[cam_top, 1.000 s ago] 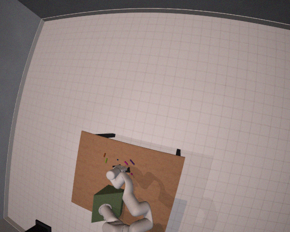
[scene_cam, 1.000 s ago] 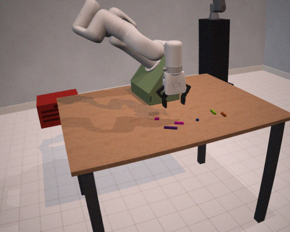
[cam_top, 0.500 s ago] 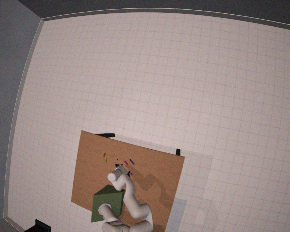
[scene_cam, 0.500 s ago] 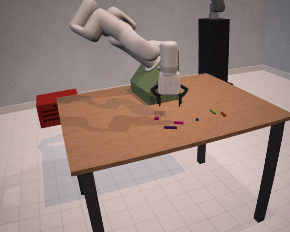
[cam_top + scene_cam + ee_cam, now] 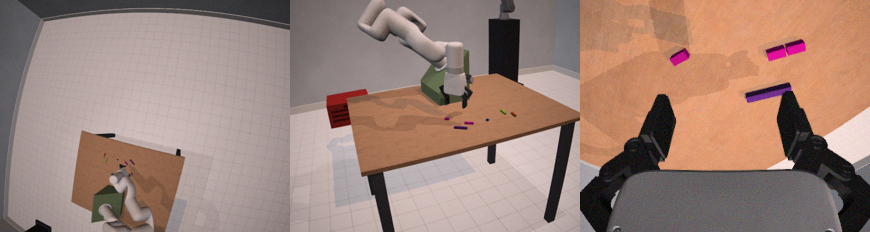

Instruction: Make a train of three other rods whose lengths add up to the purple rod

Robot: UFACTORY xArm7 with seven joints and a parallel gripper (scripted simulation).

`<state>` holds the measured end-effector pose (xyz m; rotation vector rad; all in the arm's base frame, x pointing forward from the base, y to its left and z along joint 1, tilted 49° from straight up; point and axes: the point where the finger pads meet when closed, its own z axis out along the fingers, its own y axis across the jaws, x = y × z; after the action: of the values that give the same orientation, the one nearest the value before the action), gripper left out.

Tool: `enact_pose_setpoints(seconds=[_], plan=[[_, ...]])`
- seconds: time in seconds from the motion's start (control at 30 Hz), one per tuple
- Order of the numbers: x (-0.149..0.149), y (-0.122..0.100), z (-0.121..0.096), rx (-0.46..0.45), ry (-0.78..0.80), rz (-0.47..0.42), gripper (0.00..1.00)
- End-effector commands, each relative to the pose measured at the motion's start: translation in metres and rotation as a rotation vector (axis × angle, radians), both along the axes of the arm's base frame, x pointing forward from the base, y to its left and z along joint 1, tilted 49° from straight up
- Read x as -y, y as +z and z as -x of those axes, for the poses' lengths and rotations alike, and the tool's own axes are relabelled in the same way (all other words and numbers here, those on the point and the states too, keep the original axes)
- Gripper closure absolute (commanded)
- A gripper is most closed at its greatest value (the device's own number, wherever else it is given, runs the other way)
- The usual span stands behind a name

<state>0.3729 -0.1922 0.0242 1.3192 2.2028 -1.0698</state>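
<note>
Two magenta rods (image 5: 126, 163) (image 5: 469, 123) (image 5: 785, 50) lie end to end in one line, with a hairline gap between them. A third magenta rod (image 5: 131, 174) (image 5: 446, 118) (image 5: 680, 57) lies apart from them, turned another way in the wrist view. The purple rod (image 5: 132, 162) (image 5: 460, 127) (image 5: 768, 93) lies beside the pair, with bare table between. A small blue rod (image 5: 117, 159) (image 5: 487, 119) lies off the other end of the pair. My gripper (image 5: 455, 103) (image 5: 725, 106) is open and empty, above the table; in the wrist view one fingertip overlaps the purple rod's end.
A lime rod (image 5: 106, 160) (image 5: 503, 111) and an orange rod (image 5: 104, 155) (image 5: 513, 114) lie farther off, beyond the blue rod. The green pedestal (image 5: 107, 206) (image 5: 430, 90) of the arm stands at the table's (image 5: 86, 175) (image 5: 410, 147) rear. Arm shadows fall near the single magenta rod.
</note>
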Motion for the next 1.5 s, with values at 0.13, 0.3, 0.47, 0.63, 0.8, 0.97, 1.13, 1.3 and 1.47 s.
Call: enact_pose_setpoints(seconds=[0.13, 0.3, 0.47, 0.63, 0.8, 0.97, 1.13, 1.3, 1.47], plan=[[0.003, 0.004, 0.009, 0.22, -0.171, 0.023, 0.0], [0.006, 0.006, 0.015, 0.343, -0.277, 0.032, 0.0], [0.007, 0.007, 0.02, 0.44, -0.362, 0.039, 0.0], [0.009, 0.009, 0.027, 0.564, -0.472, 0.047, 0.0], [0.011, 0.01, 0.034, 0.686, -0.58, 0.056, 0.0], [0.013, 0.011, 0.04, 0.797, -0.681, 0.064, 0.0], [0.013, 0.012, 0.042, 0.836, -0.717, 0.066, 0.0], [0.014, 0.012, 0.043, 0.861, -0.739, 0.068, 0.0], [0.014, 0.012, 0.044, 0.862, -0.74, 0.068, 0.76]])
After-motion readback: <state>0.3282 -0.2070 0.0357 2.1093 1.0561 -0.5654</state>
